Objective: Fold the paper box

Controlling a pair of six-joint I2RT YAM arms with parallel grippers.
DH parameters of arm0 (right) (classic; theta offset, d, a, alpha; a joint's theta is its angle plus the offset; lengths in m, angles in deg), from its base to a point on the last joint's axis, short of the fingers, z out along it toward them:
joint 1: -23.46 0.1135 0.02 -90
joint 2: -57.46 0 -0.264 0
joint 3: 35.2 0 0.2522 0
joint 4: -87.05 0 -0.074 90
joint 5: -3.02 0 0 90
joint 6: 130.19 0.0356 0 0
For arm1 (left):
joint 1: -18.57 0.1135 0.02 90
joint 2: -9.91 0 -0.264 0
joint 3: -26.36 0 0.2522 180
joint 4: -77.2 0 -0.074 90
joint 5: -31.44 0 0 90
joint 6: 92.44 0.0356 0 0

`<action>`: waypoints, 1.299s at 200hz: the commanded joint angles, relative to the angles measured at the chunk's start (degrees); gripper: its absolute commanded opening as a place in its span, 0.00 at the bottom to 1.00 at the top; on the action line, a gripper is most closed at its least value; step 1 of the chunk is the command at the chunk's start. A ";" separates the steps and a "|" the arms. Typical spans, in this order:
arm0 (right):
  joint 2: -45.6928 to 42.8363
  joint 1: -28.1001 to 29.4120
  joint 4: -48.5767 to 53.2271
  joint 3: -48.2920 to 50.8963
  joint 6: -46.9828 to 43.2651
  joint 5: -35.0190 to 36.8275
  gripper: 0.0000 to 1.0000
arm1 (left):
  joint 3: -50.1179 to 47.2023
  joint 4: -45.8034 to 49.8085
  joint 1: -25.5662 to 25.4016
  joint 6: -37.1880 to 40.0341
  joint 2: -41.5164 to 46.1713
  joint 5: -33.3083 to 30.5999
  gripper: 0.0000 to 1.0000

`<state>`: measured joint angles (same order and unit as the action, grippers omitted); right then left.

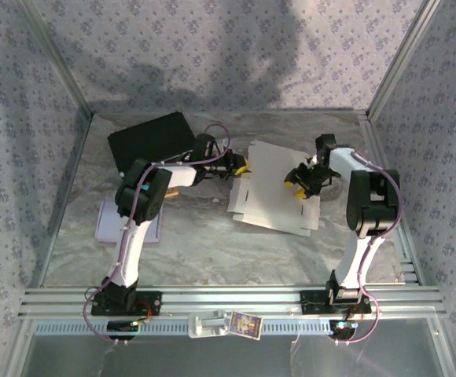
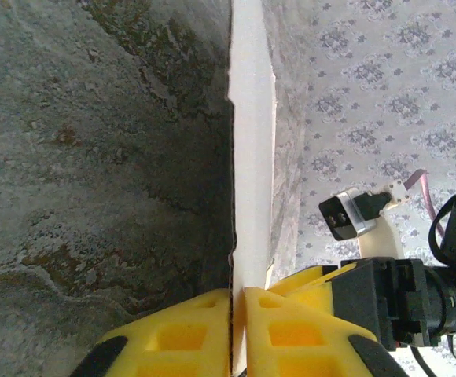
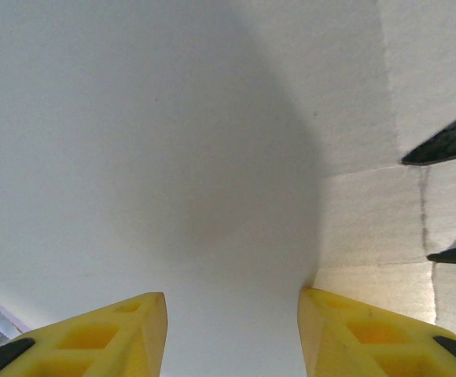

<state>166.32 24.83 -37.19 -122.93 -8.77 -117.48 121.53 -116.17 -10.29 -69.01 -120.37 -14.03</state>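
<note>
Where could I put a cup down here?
Bare: the near strip of table between paper box and front rail. Crowded: back left by the black board, and mid-table, where left gripper and right gripper are at the box.

The light was soft and rather dim, falling from above, and a broad blurry shadow lay across the back wall (image 1: 212, 47). The overhead picture looked grainy. Close up at the left wrist, the paper box (image 2: 251, 157) glared nearly white along its edge. At the right wrist a grey shadow pooled on its surface.
</note>
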 commanded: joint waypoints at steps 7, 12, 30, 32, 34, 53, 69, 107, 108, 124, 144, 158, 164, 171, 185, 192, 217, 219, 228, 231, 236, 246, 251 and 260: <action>-1.61 -0.40 1.20 -1.31 0.22 -0.69 0.49 | 0.42 1.08 0.00 0.53 4.78 -1.37 0.00; -2.33 -0.40 1.19 -1.33 0.76 -0.54 0.49 | 0.49 1.70 -0.01 0.00 5.02 -2.06 0.00; -8.19 -0.36 0.56 -0.34 4.78 1.44 0.50 | 0.38 4.25 -0.05 -3.23 6.92 -5.92 0.00; -9.16 -0.28 0.30 -0.11 5.76 1.72 0.50 | 0.34 4.47 -0.01 -3.75 7.18 -6.49 0.00; -10.06 -0.24 0.00 0.17 6.70 2.06 0.51 | 0.27 4.49 -0.04 -4.27 7.46 -6.96 0.00; -20.25 0.72 -4.04 4.48 15.41 4.31 0.54 | -0.01 5.28 -0.56 -9.61 10.68 -11.64 0.00; -28.77 2.51 -7.24 10.12 23.30 6.37 0.57 | -0.25 6.92 -0.64 -14.00 13.14 -16.85 0.00; -44.57 7.66 -17.43 25.31 45.75 8.39 0.68 | -0.52 11.64 -0.03 -21.26 14.97 -22.70 0.00; -44.90 7.85 -18.03 25.82 46.50 8.37 0.68 | -0.58 11.70 -0.04 -21.38 14.97 -22.76 0.00; -48.85 11.11 -29.00 34.07 58.29 9.35 0.70 | -1.36 10.60 0.12 -23.23 14.87 -23.30 0.00; -49.85 15.96 -37.34 39.35 67.51 13.91 0.74 | -1.65 10.34 0.15 -23.83 14.97 -23.24 0.00; -48.76 17.53 -42.66 40.91 69.92 15.57 0.74 | -1.46 11.09 0.12 -23.23 15.14 -23.18 0.00; -47.98 17.94 -43.09 40.88 70.16 15.83 0.74 | -1.51 11.13 0.12 -23.18 15.22 -23.12 0.00; -46.96 18.04 -43.32 40.89 70.63 15.46 0.74 | -1.60 11.14 0.26 -23.32 15.27 -23.06 0.00; -44.53 18.24 -45.06 41.52 71.40 14.37 0.72 | -1.65 11.06 0.23 -23.32 15.49 -23.00 0.00; -43.42 18.61 -46.62 42.04 71.94 14.07 0.69 | -1.69 11.19 0.21 -23.30 15.54 -23.04 0.00; -40.44 19.15 -53.00 43.91 71.06 15.99 0.65 | -1.69 11.04 0.14 -23.61 15.58 -22.74 0.00; -40.27 18.99 -53.71 44.09 70.93 16.06 0.65 | -1.69 11.00 0.13 -23.65 15.63 -22.74 0.00; -39.35 18.40 -56.57 44.44 70.47 16.61 0.63 | -1.81 10.93 0.17 -23.76 15.75 -22.72 0.00; -39.01 18.21 -57.11 44.37 70.37 16.61 0.62 | -1.86 10.95 0.13 -23.80 15.76 -22.68 0.00; -38.53 17.83 -57.96 44.30 70.21 16.35 0.60 | -1.95 11.03 0.13 -23.81 15.84 -22.66 0.00; -37.78 17.30 -59.18 43.89 70.10 15.68 0.57 | -2.08 11.05 0.21 -23.87 15.93 -22.53 0.00; -37.62 17.06 -59.39 43.77 69.95 15.27 0.56 | -2.12 10.84 0.23 -23.87 16.00 -22.52 0.00; -37.86 16.69 -59.18 43.34 69.31 15.06 0.54 | -2.25 11.01 0.22 -23.90 16.02 -22.49 0.00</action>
<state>128.18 42.56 -90.92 -78.89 61.02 -102.97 119.76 -105.44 -10.29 -92.13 -106.38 -36.12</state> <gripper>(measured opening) 0.562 0.046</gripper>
